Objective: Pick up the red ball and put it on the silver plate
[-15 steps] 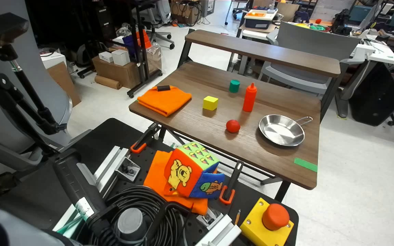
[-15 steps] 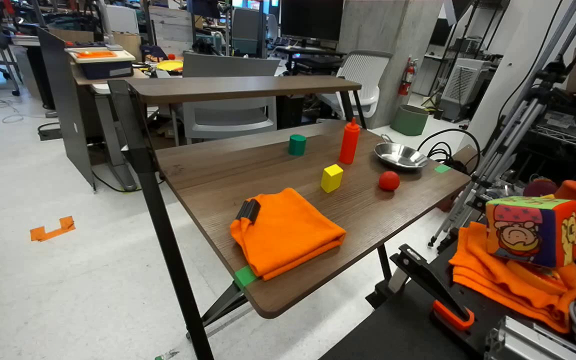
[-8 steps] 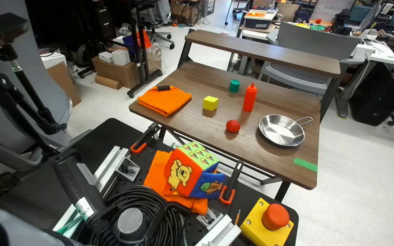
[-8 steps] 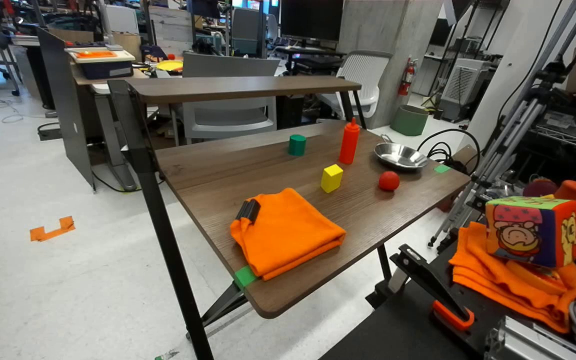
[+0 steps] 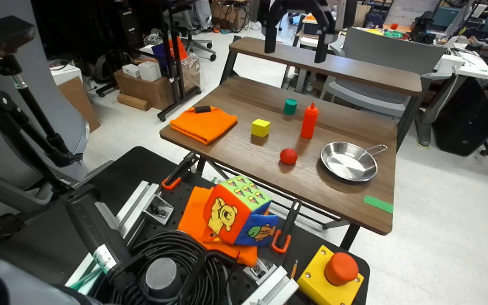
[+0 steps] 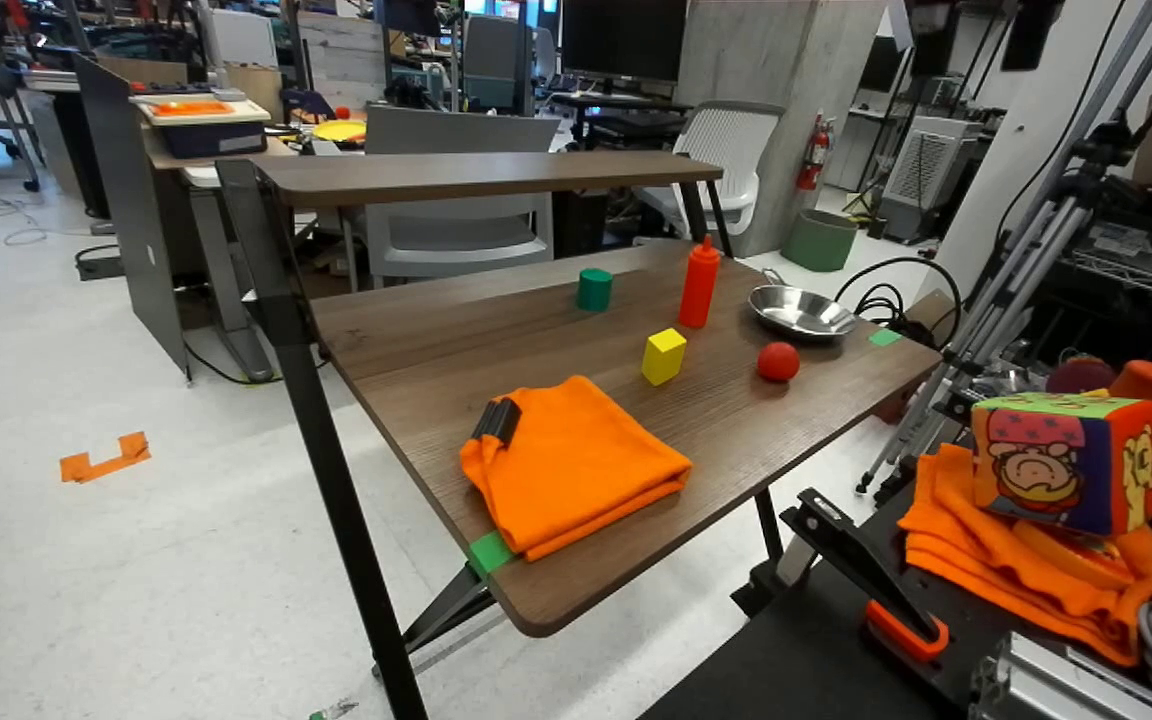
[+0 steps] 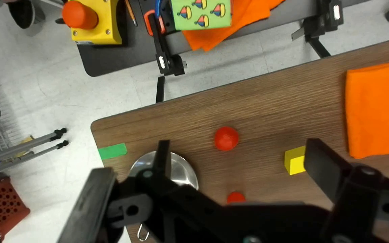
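The red ball (image 5: 289, 156) rests on the brown table, also seen in an exterior view (image 6: 778, 362) and in the wrist view (image 7: 226, 138). The silver plate (image 5: 349, 162) is a shiny round pan with a wire handle, flat on the table beside the ball; it also shows in an exterior view (image 6: 802, 314). In the wrist view the plate (image 7: 185, 170) is partly covered by a finger. My gripper (image 5: 295, 55) hangs high above the table, pointing down, open and empty. In the wrist view the gripper's (image 7: 238, 142) fingers stand wide apart, with the ball far below between them.
A yellow block (image 5: 260, 128), a red squeeze bottle (image 5: 309, 121) and a green cylinder (image 5: 290, 106) stand on the table. A folded orange cloth (image 5: 204, 124) lies at one end. A raised shelf (image 5: 324, 63) runs along the table's far side.
My gripper has come into view at the top of both exterior views; it was out of view before. The ball, plate and other table objects have not moved.
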Tool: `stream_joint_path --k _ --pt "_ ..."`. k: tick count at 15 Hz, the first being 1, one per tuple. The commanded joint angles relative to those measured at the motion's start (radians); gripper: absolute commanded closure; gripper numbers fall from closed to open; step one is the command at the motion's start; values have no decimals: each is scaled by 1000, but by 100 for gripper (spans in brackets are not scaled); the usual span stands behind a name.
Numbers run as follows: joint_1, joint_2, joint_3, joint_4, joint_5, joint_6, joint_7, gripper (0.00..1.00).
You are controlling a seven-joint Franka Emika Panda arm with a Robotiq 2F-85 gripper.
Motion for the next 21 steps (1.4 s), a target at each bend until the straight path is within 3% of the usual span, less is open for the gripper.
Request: stream_joint_path --k 1,5,9,21 --pt "1 113 -24 -21 -21 206 28 0" --pt "9 237 -48 -47 -10 409 27 0" --pt "21 351 -66 -30 0 512 26 0" --pt "52 601 -107 104 27 516 7 0"
